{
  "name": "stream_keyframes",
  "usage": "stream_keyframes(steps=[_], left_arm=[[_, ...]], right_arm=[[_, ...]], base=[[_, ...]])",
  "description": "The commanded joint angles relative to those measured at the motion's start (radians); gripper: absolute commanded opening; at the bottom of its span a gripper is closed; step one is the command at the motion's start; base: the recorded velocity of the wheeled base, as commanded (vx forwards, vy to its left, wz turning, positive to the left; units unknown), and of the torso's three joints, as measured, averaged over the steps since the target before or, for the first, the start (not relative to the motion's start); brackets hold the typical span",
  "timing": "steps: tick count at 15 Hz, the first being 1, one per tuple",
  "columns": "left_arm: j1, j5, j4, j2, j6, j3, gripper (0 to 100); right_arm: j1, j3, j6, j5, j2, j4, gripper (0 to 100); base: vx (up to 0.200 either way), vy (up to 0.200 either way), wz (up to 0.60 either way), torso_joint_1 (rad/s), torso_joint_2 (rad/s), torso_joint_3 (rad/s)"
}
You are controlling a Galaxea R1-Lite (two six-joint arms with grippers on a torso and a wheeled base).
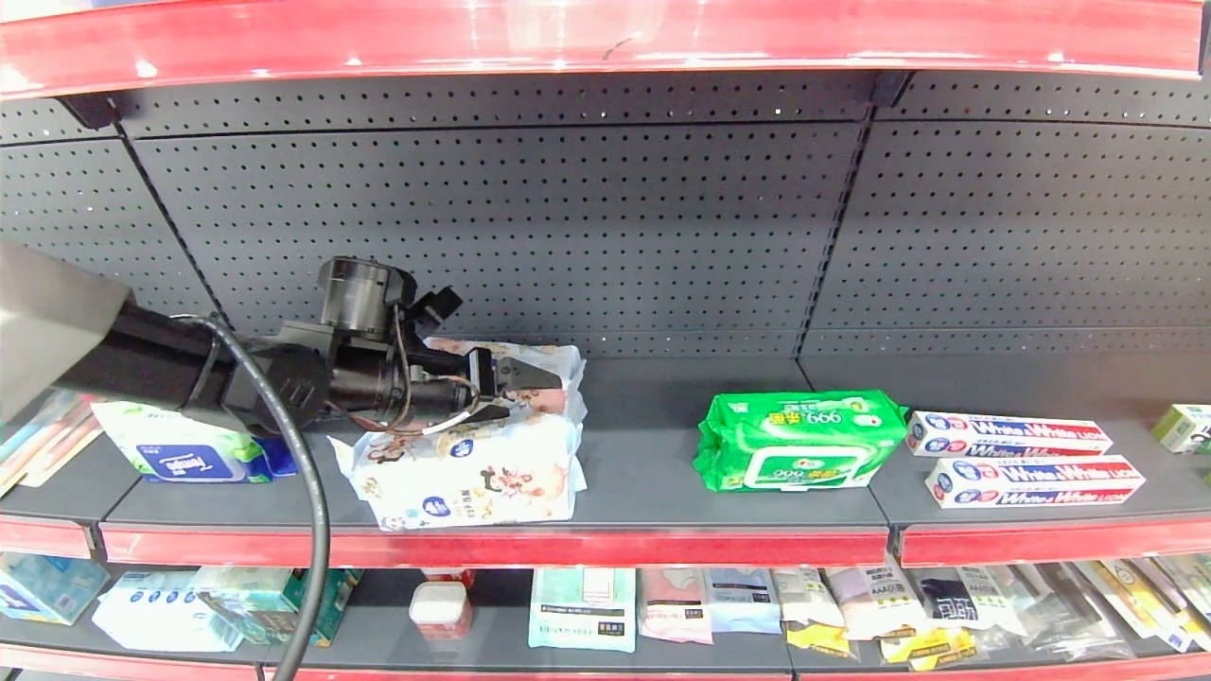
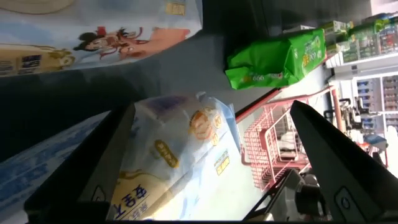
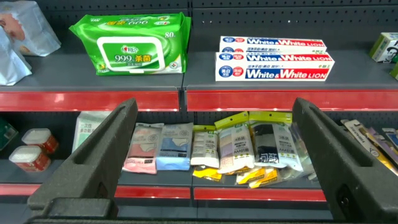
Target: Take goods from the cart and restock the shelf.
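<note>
Two white cartoon-print packs lie on the shelf point(image 1: 643, 445) to the left of the green wipes pack point(image 1: 798, 440): the front pack point(image 1: 473, 478) at the red shelf lip, and the rear pack point(image 1: 549, 364) behind it with a gap between them. The left claw point(image 1: 520, 392) sits over these two. Its fingers are spread wide, and one of the packs lies in the gap unclamped, with one finger beside it and the other well apart. The right claw point(image 3: 214, 102) is off the shelf, facing its front between the green wipes pack and the toothpaste boxes, likewise wide open and holding nothing. Two toothpaste boxes point(image 1: 1031, 480) lie just right of the green wipes pack, and a blue-and-white pack point(image 1: 180, 454) lies farther left than the cartoon packs. Small hanging-style packets point(image 1: 719, 601) fill the lower shelf beneath the green wipes pack. A red wire cart point(image 2: 273, 146) stands beyond the shelf lip.
</note>
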Motion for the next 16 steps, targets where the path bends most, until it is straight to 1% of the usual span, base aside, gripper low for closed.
stream_keyframes(steps=[1, 5, 16], left_arm=[[-0.010, 0.000, -0.001, 0.012, 0.000, -0.004, 100], [-0.028, 0.000, -0.001, 0.049, 0.000, -0.032, 100], [-0.045, -0.010, 0.004, 0.053, 0.000, -0.019, 100]], right_arm=[[0.000, 0.000, 0.000, 0.001, 0.000, 0.000, 100], [0.000, 0.000, 0.000, 0.001, 0.000, 0.000, 100], [0.000, 0.000, 0.000, 0.001, 0.000, 0.000, 100]], base=[[0.000, 0.000, 0.00, 0.000, 0.00, 0.000], [0.000, 0.000, 0.00, 0.000, 0.00, 0.000], [0.000, 0.000, 0.00, 0.000, 0.00, 0.000]])
